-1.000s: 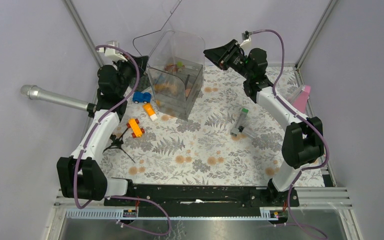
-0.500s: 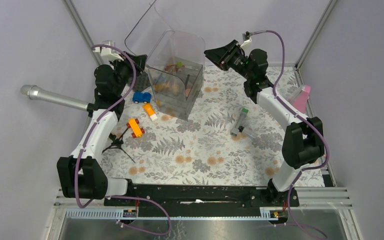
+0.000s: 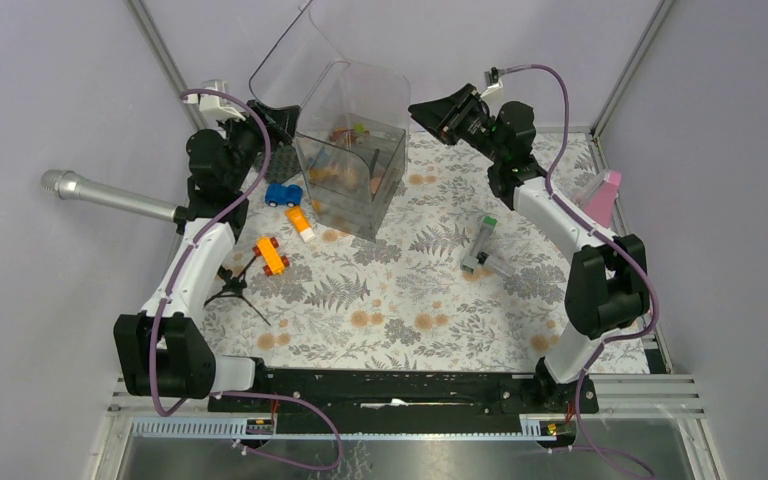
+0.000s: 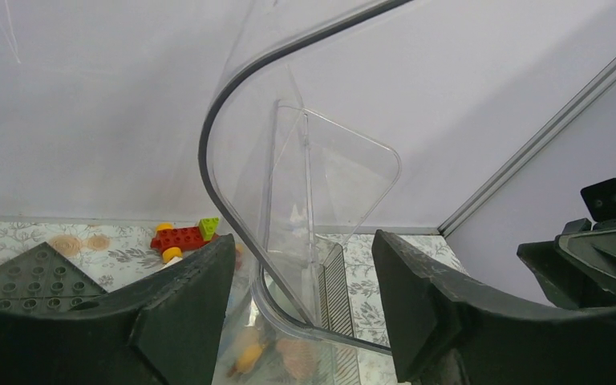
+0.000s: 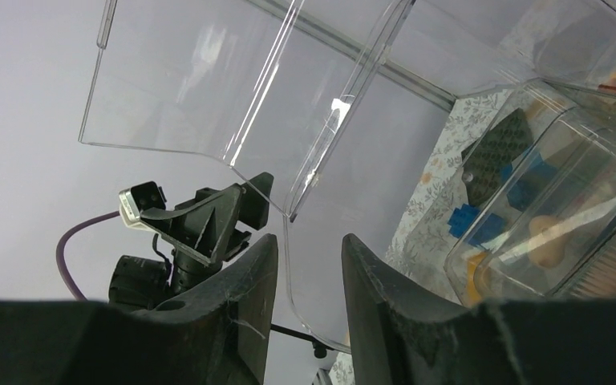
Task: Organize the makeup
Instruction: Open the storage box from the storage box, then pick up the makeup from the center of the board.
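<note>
The clear box (image 3: 352,150) stands at the back of the table with makeup in it: coral-pink discs (image 3: 343,173) and other small pieces. Its clear lid (image 3: 290,50) is swung up toward the back left. My left gripper (image 3: 272,112) is open beside the box's left rim. In the left wrist view the lid's dark edge (image 4: 233,104) runs between the spread fingers (image 4: 188,309) without touching them. My right gripper (image 3: 422,106) hovers at the box's right corner, open, and a thin clear edge (image 5: 293,241) shows in the gap. A grey tube with green cap (image 3: 480,243) lies on the mat to the right.
A blue toy car (image 3: 282,194), an orange block (image 3: 301,222) and an orange toy car (image 3: 271,255) lie left of the box. The silver microphone (image 3: 110,197) sticks out at the left with its black stand (image 3: 236,285). A pink-topped item (image 3: 605,193) leans at the right wall.
The lid has swung up and back to the left. My left gripper has opened and let go of it. The right arm has barely moved.
</note>
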`<state>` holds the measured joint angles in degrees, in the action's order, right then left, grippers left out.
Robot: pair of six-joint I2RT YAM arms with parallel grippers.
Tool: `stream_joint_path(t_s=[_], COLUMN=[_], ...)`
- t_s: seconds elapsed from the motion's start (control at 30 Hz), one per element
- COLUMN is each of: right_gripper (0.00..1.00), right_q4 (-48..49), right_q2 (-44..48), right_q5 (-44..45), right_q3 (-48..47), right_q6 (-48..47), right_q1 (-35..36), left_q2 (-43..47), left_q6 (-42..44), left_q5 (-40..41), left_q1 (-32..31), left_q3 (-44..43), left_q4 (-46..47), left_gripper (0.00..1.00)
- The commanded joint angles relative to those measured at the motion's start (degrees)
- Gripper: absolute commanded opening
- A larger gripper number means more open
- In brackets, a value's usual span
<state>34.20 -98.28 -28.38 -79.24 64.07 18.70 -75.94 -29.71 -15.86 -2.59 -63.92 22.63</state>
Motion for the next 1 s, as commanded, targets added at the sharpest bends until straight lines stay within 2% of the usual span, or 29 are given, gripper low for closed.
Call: stream_joint_path(t_s=[0.0, 0.17, 0.23, 0.33, 0.47, 0.63, 0.73, 0.9, 0.97], right_gripper=[0.43, 0.45, 0.48, 0.55, 0.6, 0.66, 0.68, 0.74, 0.75], right_q4=[3.3, 2.12, -0.43, -8.66, -23.68, -40.32, -46.87, -59.62, -66.71], right_q2=[3.63, 5.43, 6.9, 10.43, 13.98, 16.39, 17.09, 15.12, 12.65], right_q5=[-1.5, -1.49, -0.79, 2.45, 10.45, 20.09, 24.69, 26.7, 23.39], right_q3=[1.34, 4.74, 6.51, 8.74, 10.28, 10.72, 10.49, 6.33, 2.75], right_q6=[-0.94, -3.2, -6.15, -12.47, -22.98, -33.71, -40.6, -54.72, -63.72], right_q1=[-0.43, -1.1, -1.7, -2.83, -3.79, -5.1, -5.41, -5.43, -5.43], left_q2=[-0.25, -0.72, -1.01, -1.8, -2.69, -2.64, -2.63, -2.56, -2.46], left_q6=[0.42, 1.74, 3.22, 6.02, 9.04, 10.76, 11.41, 12.21, 12.38], left_q5=[-0.87, -1.86, -3.16, -3.95, -2.48, -0.73, -0.89, -0.43, -0.15], left_q1=[0.43, 0.48, 0.48, 0.48, 0.48, 0.48, 0.48, 0.47, 0.48], left_q3=[0.13, 0.47, 0.52, -0.75, -2.04, -1.36, -1.32, -1.46, -1.37], left_q4=[3.51, 3.07, 2.91, 0.16, -4.25, -5.93, -6.72, -8.24, -8.44], left_gripper=[0.69, 0.76, 0.82, 0.92, 0.98, 0.99, 0.99, 0.99, 0.99])
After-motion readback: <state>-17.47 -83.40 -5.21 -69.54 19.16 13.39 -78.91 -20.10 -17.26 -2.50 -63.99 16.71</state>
